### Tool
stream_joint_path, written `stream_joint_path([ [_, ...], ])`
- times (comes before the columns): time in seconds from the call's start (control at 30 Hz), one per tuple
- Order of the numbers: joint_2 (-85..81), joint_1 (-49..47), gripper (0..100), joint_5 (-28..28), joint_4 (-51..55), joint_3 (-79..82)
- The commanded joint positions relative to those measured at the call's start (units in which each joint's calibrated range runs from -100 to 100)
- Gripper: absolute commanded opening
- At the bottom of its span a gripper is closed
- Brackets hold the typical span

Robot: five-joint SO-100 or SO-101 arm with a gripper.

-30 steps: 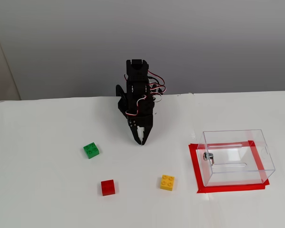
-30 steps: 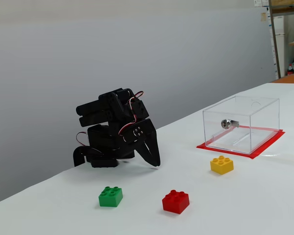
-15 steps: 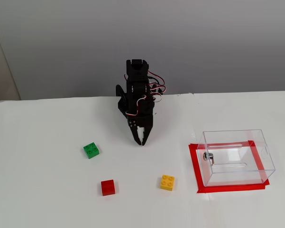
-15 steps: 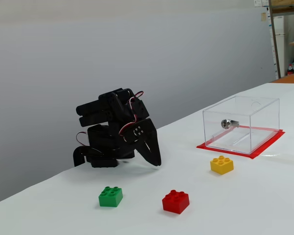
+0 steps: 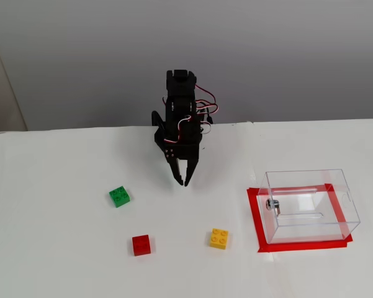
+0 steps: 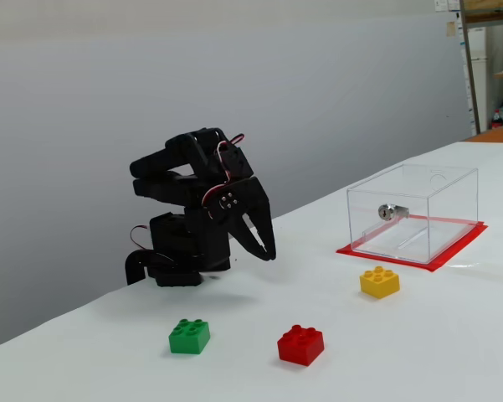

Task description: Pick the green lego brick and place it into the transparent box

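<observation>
1. Two views to go through, starting with the higher fixed view: the black two-finger gripper (image 5: pixel 184 181) has lifted off the white table (image 5: pixel 56 248) compared with half a second ago, and its jaws are shut now, holding nothing.
2. Same view: the small bright green square plastic brick with four studs (image 5: pixel 119 196) sits untouched at about 8 o'clock from the gripper, well apart. A red brick (image 5: pixel 141 244) and a yellow brick (image 5: pixel 219 238) lie closer to the camera.
3. The clear plastic rectangular box on its red tape frame (image 5: pixel 311 205) is off at about 4 o'clock from the gripper.
4. Low side view: the gripper (image 6: pixel 264 249) is clearly raised above the table, tips pointing down, closed together. The green brick (image 6: pixel 189 336) rests at roughly 7 o'clock below it, the box (image 6: pixel 414 212) far out at 3 o'clock.
5. My read: the arm has just woken up, so the reach toward green is only beginning, and no pick yet.
</observation>
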Motion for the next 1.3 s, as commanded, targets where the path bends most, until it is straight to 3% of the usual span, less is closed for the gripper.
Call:
stream_joint_path([
  [0.0,6.7,4.7,2,-1.6,-0.9,-7.3],
  [0.5,20.5,30.7,2,-1.2,-0.9,-18.7],
  [0.67,26.2,38.9,2,1.4,-0.9,-20.0],
  [1.13,52.5,43.7,3,1.8,-1.7,-41.0],
  [1.27,57.4,45.4,15,1.3,-6.4,-41.6],
])
